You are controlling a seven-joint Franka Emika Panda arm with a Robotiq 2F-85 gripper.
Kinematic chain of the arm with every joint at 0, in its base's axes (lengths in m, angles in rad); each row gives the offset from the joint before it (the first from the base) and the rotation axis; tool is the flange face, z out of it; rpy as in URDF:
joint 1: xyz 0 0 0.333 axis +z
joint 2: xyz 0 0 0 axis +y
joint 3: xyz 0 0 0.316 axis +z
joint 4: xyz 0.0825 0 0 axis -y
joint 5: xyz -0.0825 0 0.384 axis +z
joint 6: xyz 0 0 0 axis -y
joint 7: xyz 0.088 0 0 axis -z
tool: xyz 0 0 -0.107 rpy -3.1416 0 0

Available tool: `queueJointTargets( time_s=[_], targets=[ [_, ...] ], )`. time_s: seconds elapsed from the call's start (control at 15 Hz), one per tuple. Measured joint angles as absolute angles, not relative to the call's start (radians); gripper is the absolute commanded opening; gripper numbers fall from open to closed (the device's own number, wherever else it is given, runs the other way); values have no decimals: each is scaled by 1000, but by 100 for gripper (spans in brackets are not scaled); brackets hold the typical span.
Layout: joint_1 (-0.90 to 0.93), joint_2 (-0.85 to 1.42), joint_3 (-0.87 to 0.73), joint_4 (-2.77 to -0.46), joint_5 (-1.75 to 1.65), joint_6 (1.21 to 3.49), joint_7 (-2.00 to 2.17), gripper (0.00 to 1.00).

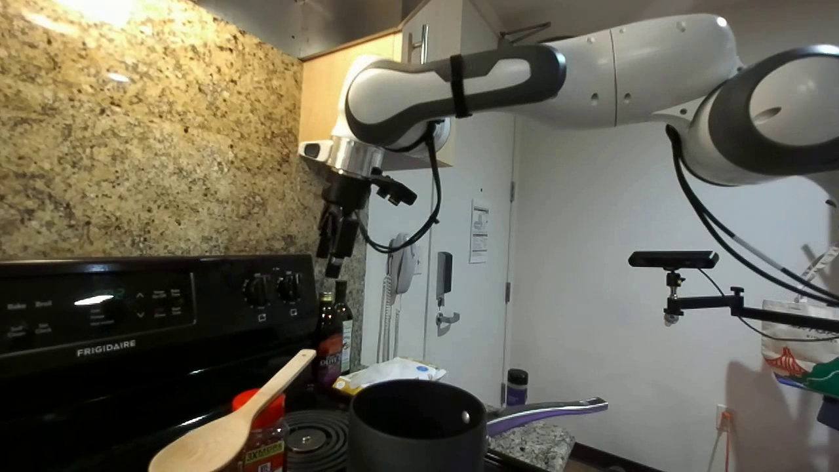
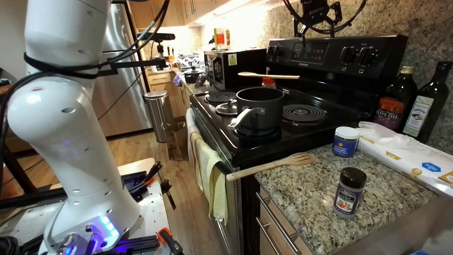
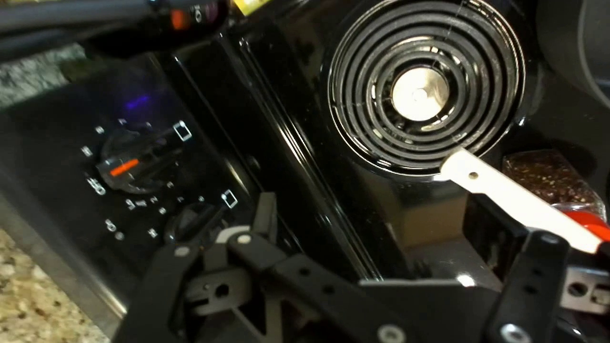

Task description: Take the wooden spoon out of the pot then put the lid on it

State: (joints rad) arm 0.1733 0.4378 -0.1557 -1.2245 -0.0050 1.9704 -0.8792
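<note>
The wooden spoon point(image 1: 203, 446) lies across the top of the red-capped jar, outside the pot. It shows there too in an exterior view point(image 2: 269, 75), and its handle end shows in the wrist view point(image 3: 519, 200). The dark pot point(image 1: 419, 436) stands uncovered on a burner; it also shows in an exterior view point(image 2: 262, 113) and at the wrist view's edge point(image 3: 572, 47). The round lid point(image 2: 223, 109) with a knob lies on the stove beside the pot, partly hidden by it. My gripper point(image 3: 381, 224) is open and empty, above the stove's back by the control panel.
The red-capped jar point(image 1: 265, 452) stands under the spoon. Bottles point(image 2: 393, 106) stand at the stove's right rear. The counter holds a slotted wooden spoon point(image 2: 279, 164), a blue jar point(image 2: 345, 143), a spice shaker point(image 2: 348, 193) and a white box point(image 2: 407, 156).
</note>
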Motion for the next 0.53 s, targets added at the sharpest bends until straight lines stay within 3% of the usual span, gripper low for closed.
queueJointTargets(
  time_s=[0.33,0.53],
  targets=[
    [217,249,-204,-1460,-87,1994,-697,100],
    [170,121,-117,-1609,-98,2007,-710,100]
  ],
)
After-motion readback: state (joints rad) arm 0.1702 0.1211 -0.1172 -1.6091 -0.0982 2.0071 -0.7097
